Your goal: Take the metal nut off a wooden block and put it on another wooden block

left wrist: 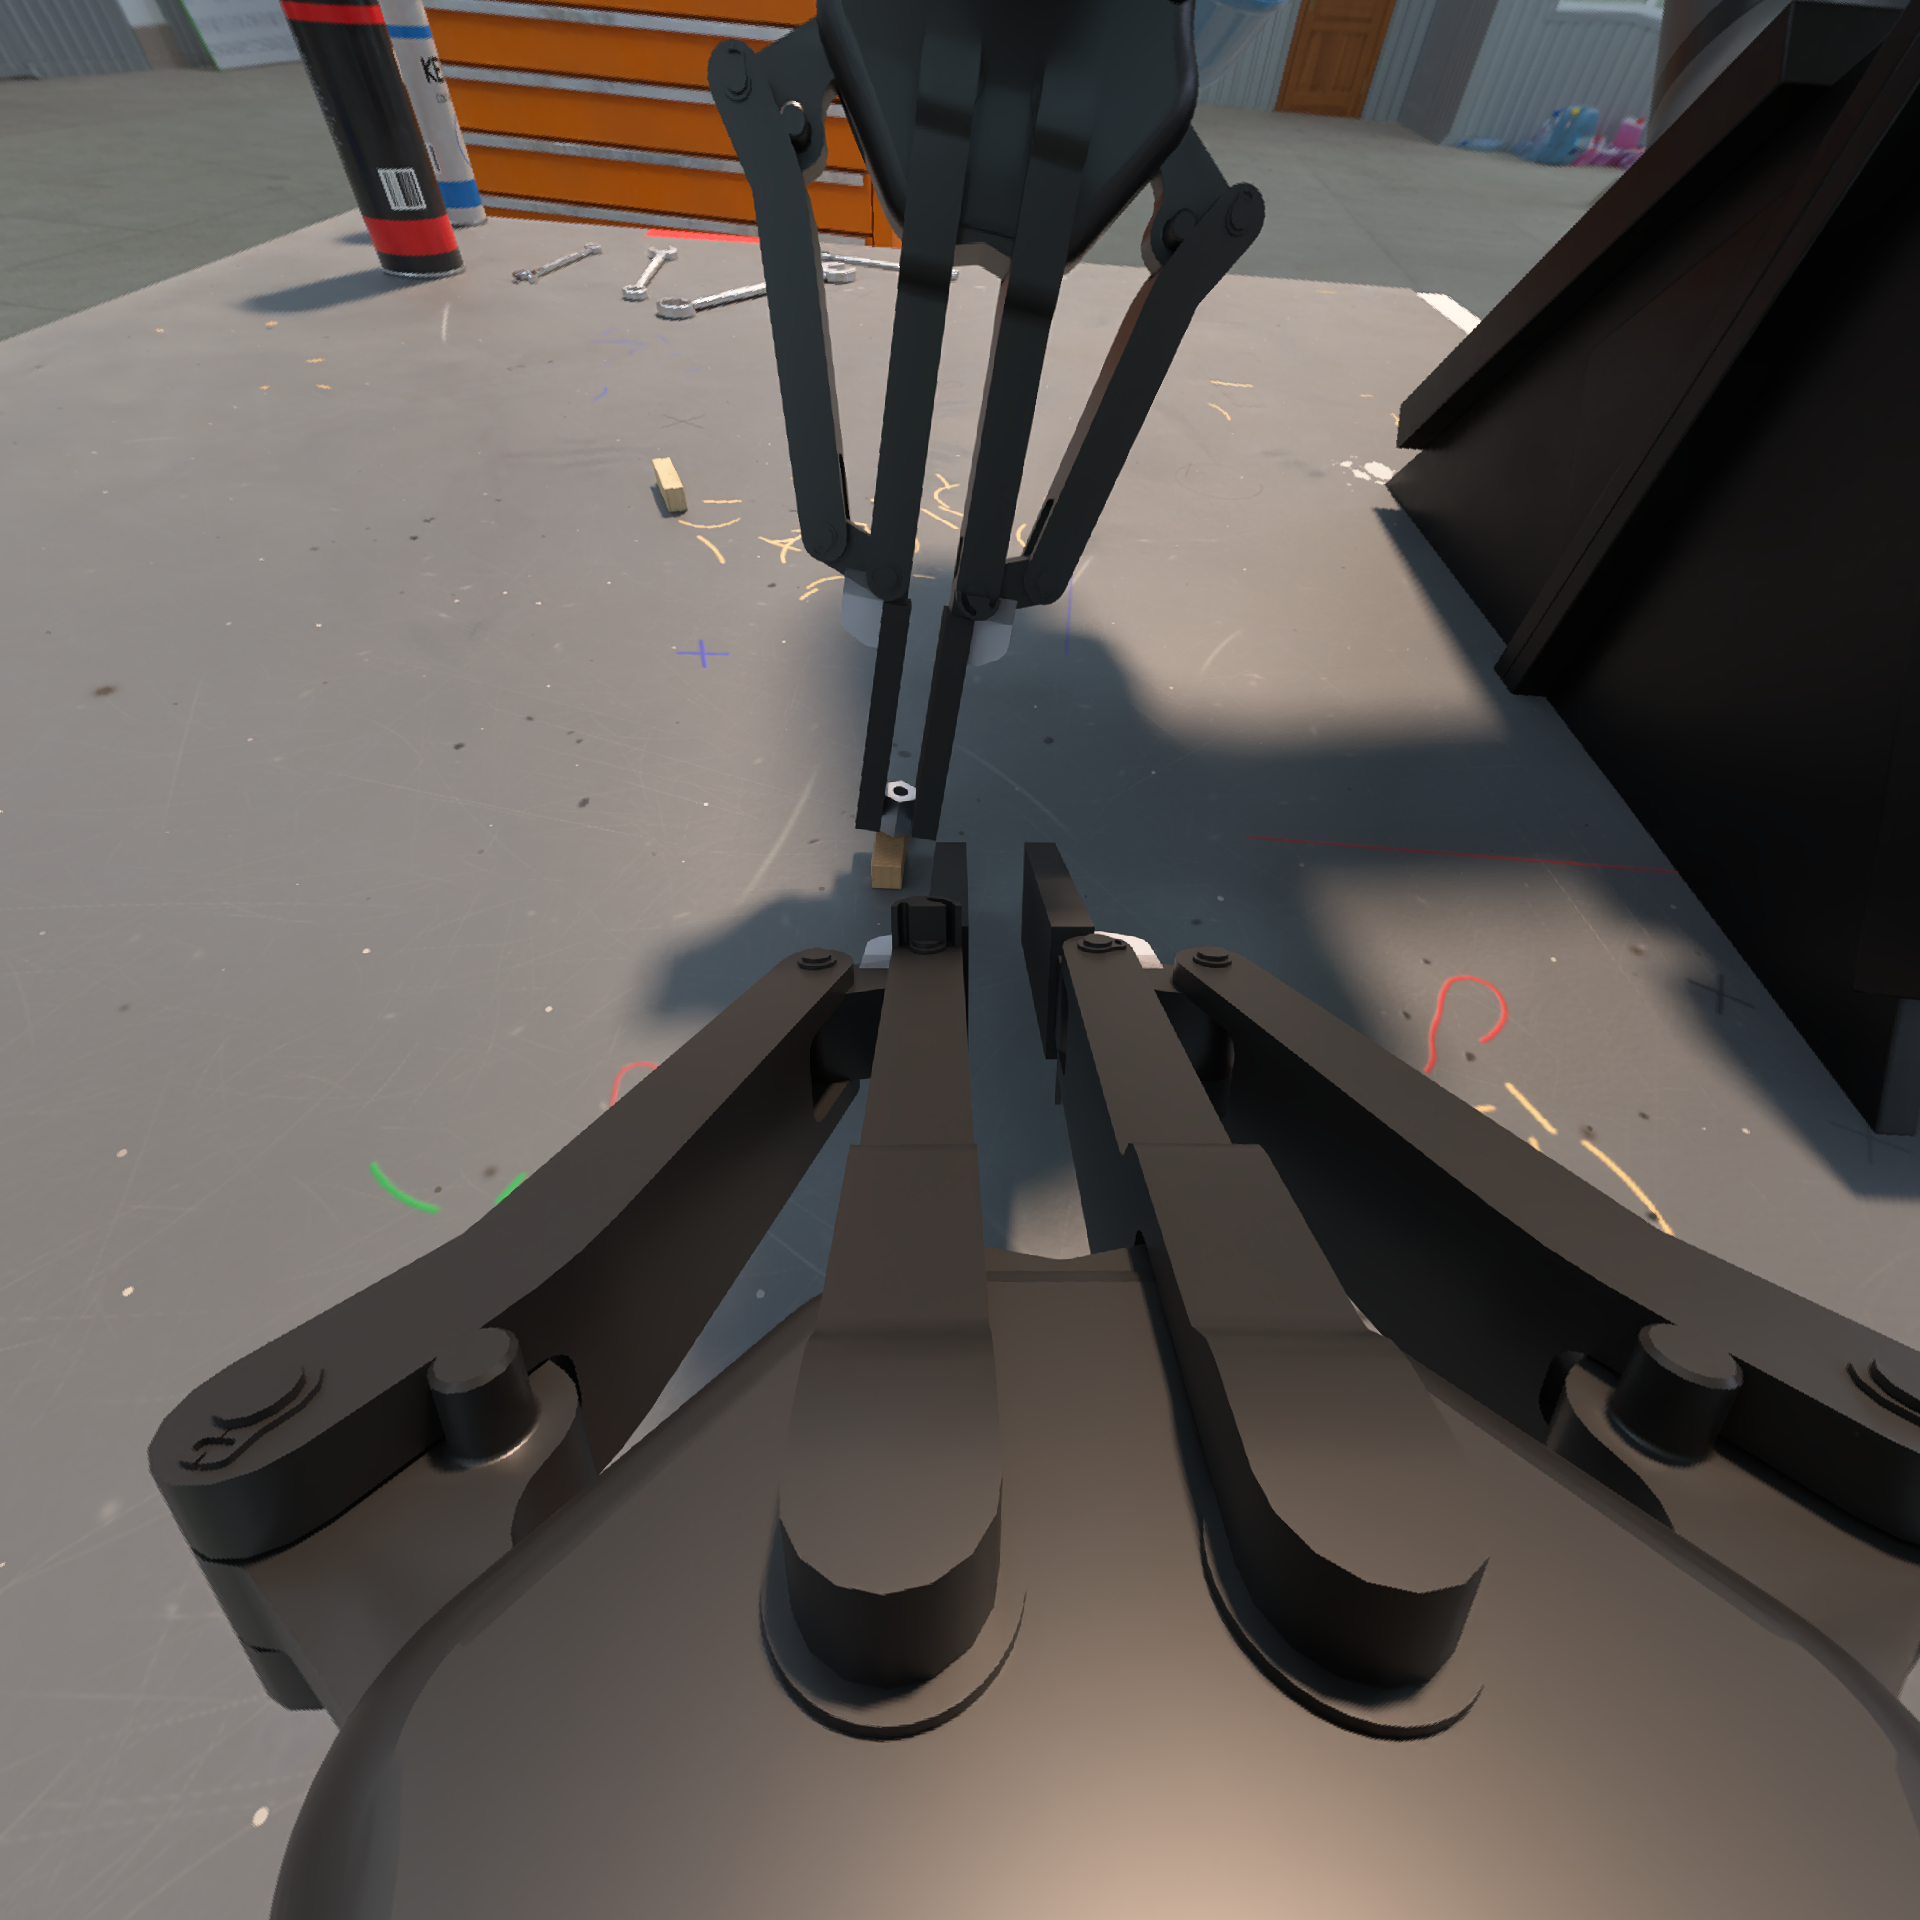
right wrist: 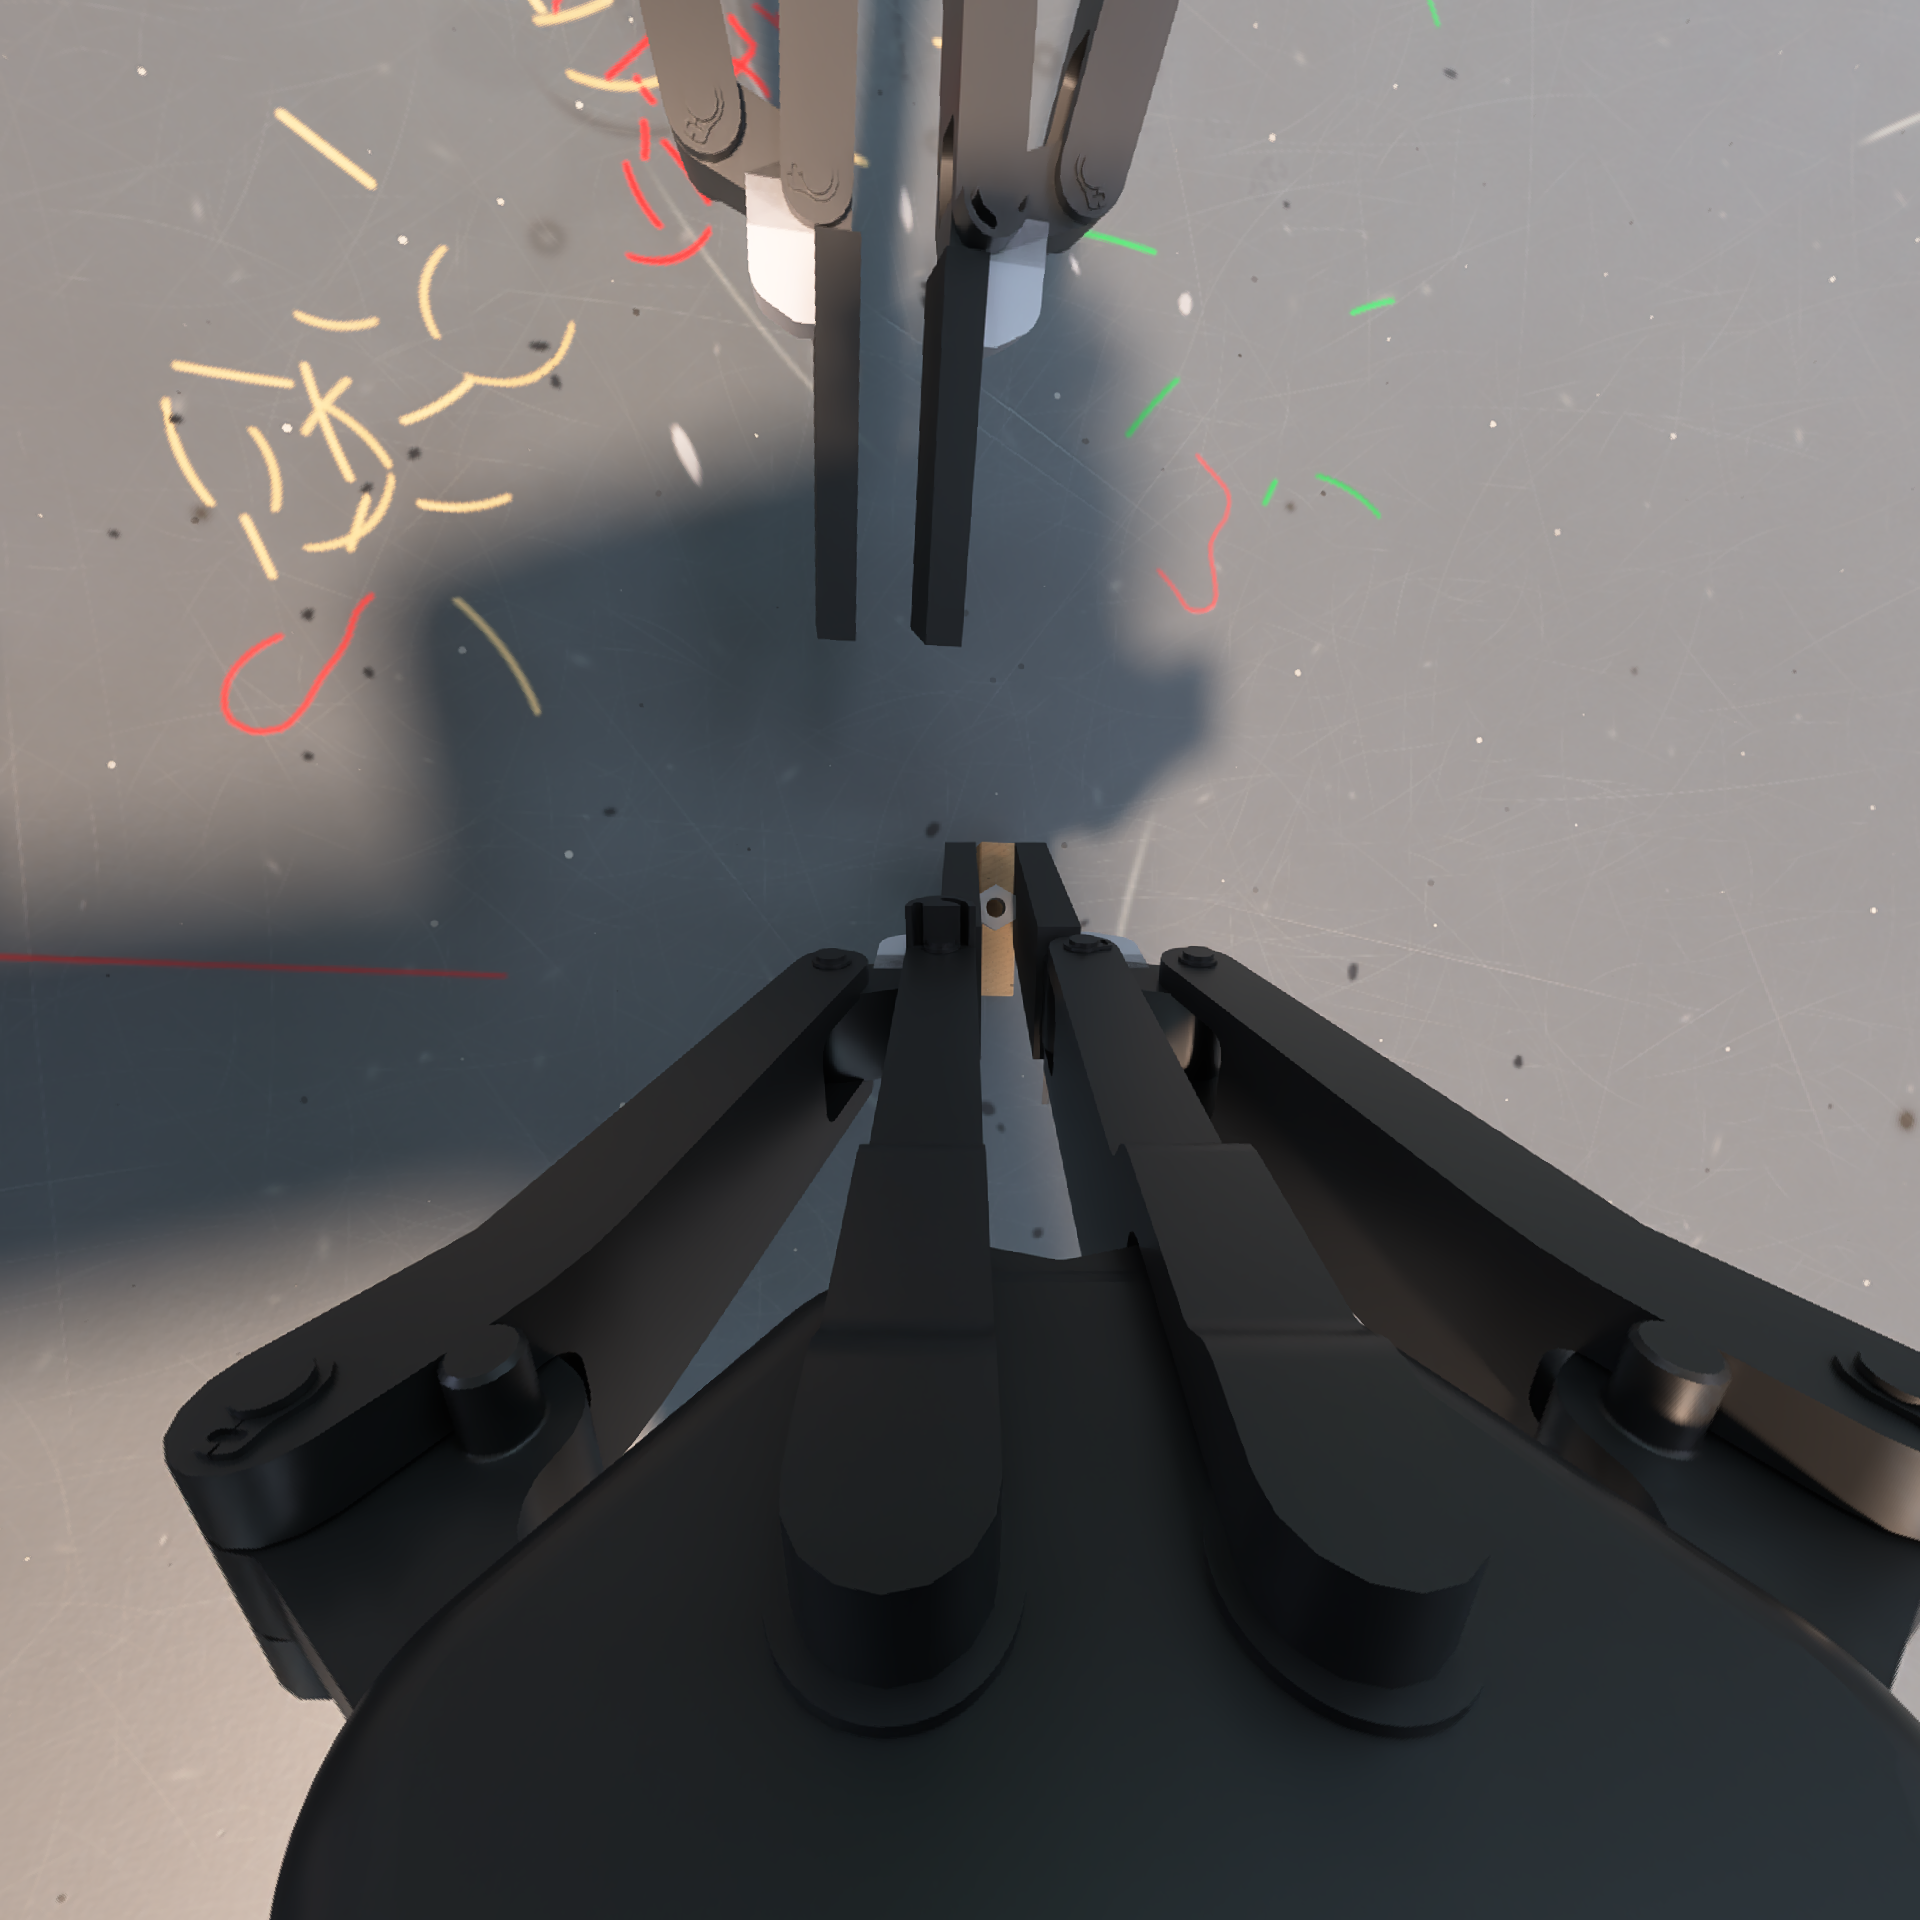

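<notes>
A: So, where does the small silver hexagonal metal nut (left wrist: 900,792) sit?

B: In the left wrist view it is a little above the middle of the frame, between the two long black fingers of the right gripper (left wrist: 900,823), which reaches down from the top edge. Those fingers are drawn in close on the nut from either side and carry it.

A: And the block?

B: A short pale wooden block (left wrist: 886,864) lies on the table just below the fingertips. The nut shows clear of its top, with a dark gap between them. In the right wrist view, looking down along the fingers, the nut lines up over that block's narrow top face.

A: What about the other arm?

B: The left gripper (left wrist: 994,873) fills the lower half of its own view. Its tips stop just right of the block, near it but not touching. Its fingers are nearly together, with a narrow slot between them that holds nothing.

A: Anything farther out?

B: A second pale wooden block (left wrist: 670,485) lies well apart, up and to the left, on the scratched grey tabletop (left wrist: 312,727). Beyond it are silver spanners (left wrist: 707,299). A black-and-red spray can (left wrist: 379,145) stands at the upper left, with an orange drawer cabinet (left wrist: 623,104) behind. A dark slanted structure (left wrist: 1714,520) takes the right edge.
</notes>
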